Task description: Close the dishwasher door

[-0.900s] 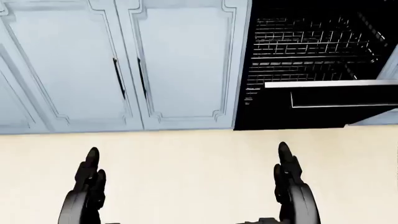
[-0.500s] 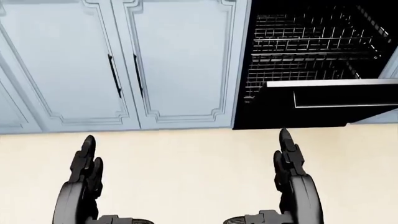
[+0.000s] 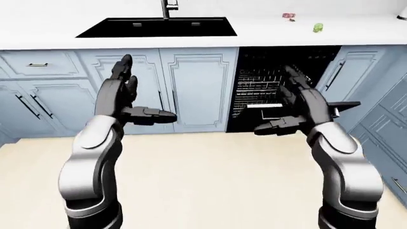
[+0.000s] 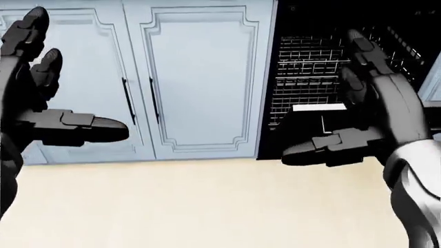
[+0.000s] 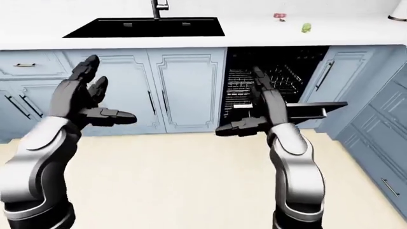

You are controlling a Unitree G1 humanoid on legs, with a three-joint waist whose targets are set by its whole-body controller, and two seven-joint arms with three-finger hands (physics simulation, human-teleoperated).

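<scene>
The dishwasher (image 5: 280, 76) stands open under the counter, to the right of the sink cabinet, with its wire racks showing. Its black door (image 5: 315, 110) hangs lowered, jutting out toward the floor. My right hand (image 5: 245, 102) is raised in front of the dishwasher opening, fingers up and thumb spread, open and empty; I cannot tell whether it touches the door. My left hand (image 5: 105, 90) is raised before the blue cabinet doors (image 3: 197, 86), also open and holding nothing. In the head view the door's pale upper edge (image 4: 320, 107) shows just left of my right hand (image 4: 324, 98).
A black sink (image 3: 156, 27) with a faucet (image 3: 168, 7) is set in the white counter above. A pink item (image 3: 289, 15) and a green one (image 3: 318, 27) lie on the counter. More blue cabinets (image 3: 388, 119) run along the right. Cream floor (image 3: 210, 181) lies below.
Both hands have risen from the bottom of the head view to cabinet height, with thumbs spread inward. The right hand now stands in front of the dishwasher opening.
</scene>
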